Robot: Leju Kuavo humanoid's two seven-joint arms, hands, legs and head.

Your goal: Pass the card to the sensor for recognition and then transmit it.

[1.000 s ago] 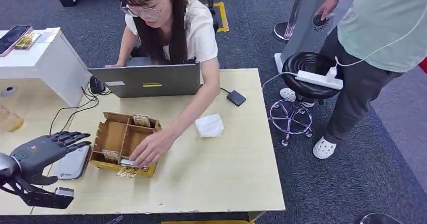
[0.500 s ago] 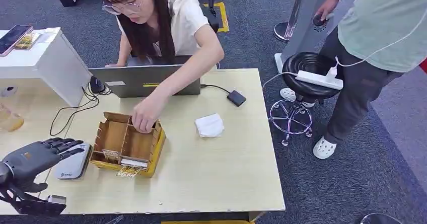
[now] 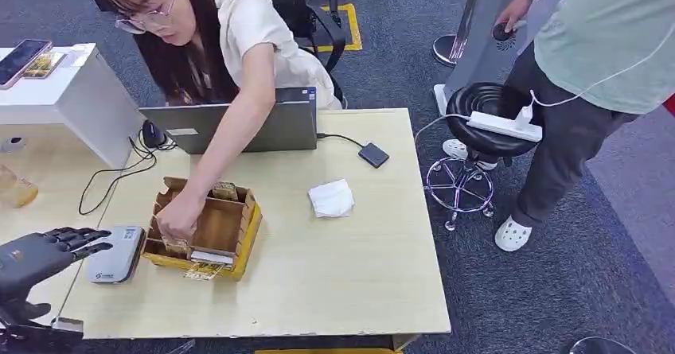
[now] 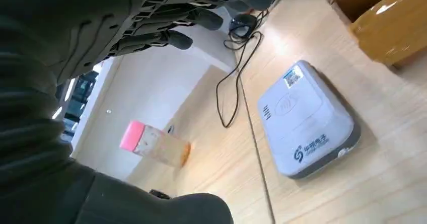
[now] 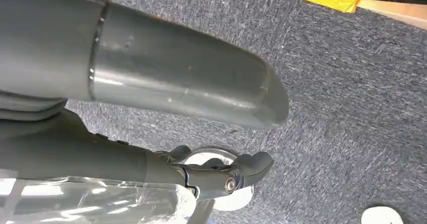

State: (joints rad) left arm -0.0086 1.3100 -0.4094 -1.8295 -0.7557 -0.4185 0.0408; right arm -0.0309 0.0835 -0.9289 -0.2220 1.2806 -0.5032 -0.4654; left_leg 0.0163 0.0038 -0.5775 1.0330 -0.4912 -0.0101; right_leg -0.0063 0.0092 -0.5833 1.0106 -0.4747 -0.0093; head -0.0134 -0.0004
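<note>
The left hand (image 3: 36,252) has a dark grey shell, black segmented fingers (image 4: 166,12) and a ribbed cover.

White sensor (image 3: 115,254) flat beside cardboard card box (image 3: 208,227).

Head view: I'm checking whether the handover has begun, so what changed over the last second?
The person's hand moved from the cardboard box's near edge into its left compartment. The robot's left hand drew back from the sensor, holding nothing. Box, sensor and napkin stayed put.
</note>
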